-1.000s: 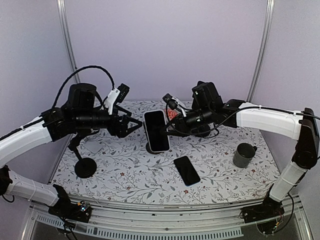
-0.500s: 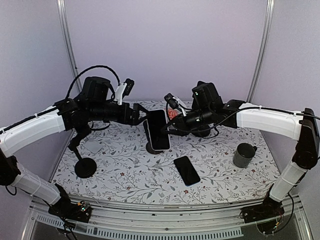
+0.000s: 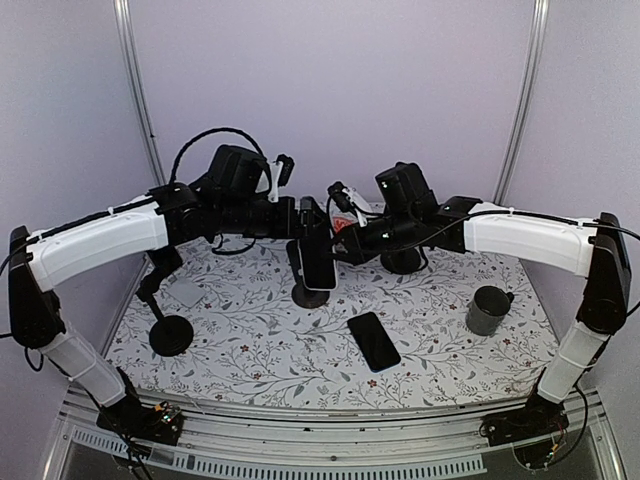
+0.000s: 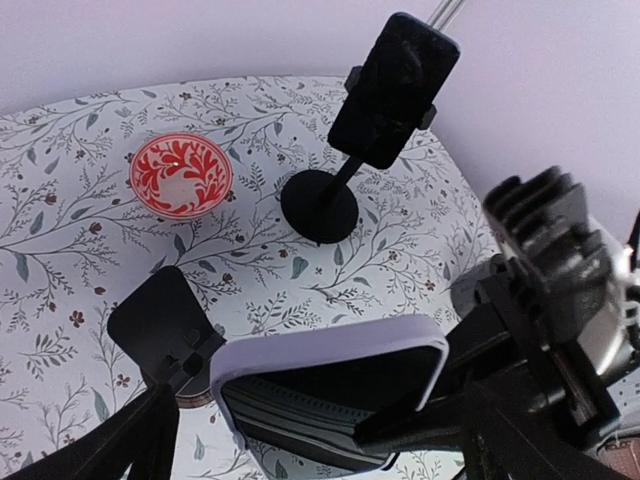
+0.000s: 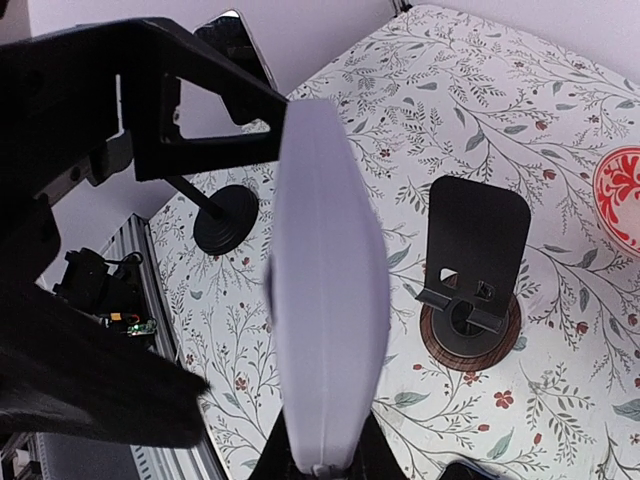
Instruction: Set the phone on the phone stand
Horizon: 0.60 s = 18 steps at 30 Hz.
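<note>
1. The right gripper [image 3: 343,243] is clamped on the side edge of the flat, white-cased phone [image 5: 325,300]. The phone is held in the air with its long axis roughly upright.
2. The left gripper [image 3: 303,218] has its jaws spread fully and straddles the phone's top from the left. It holds nothing, and I cannot tell whether it touches the phone.
3. The empty phone stand [image 5: 474,250], a black back plate on a round brown base, sits below the phone and just to one side, apart from it.
4. Judgement: the phone has to go down and sideways onto the plate, and the right arm would carry it.
</note>
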Motion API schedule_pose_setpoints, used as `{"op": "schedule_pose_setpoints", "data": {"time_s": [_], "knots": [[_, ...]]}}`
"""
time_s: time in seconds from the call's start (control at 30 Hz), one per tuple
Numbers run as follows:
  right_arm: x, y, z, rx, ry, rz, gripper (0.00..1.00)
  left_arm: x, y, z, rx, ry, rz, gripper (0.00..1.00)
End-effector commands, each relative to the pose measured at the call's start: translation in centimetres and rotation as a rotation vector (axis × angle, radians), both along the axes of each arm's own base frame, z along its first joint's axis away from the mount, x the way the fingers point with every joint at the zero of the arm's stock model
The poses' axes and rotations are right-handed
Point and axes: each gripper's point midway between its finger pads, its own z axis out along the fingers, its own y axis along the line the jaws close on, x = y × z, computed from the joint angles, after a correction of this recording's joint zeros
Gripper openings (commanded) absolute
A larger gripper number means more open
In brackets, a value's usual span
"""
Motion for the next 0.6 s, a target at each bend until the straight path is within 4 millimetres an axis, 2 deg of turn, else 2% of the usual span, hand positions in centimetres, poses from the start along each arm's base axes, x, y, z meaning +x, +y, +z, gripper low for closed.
{"op": "schedule_pose_setpoints", "data": {"time_s": [0.0,0.27,0.47,0.53,0.57], "knots": [[0.6,1.3,3.9,0.093,-0.071,-0.003,0.00,0.9,-0.6,-0.4,0.008,0.007,0.033,0.99],[0.8,1.4,3.5,0.088,-0.057,-0.013,0.00,1.1,-2.9,-1.1,0.007,0.012,-0.011,0.99],[0.8,1.2,3.4,0.082,-0.061,-0.027,0.01,1.7,-2.5,-2.1,0.022,0.040,0.045,0.87],[1.0,1.1,3.3,0.079,-0.062,-0.035,0.04,1.8,-2.5,-2.0,0.019,0.037,0.049,0.82],[1.0,1.1,3.2,0.076,-0.059,-0.037,0.09,1.9,-2.5,-1.9,0.014,0.034,0.050,0.80]]}}
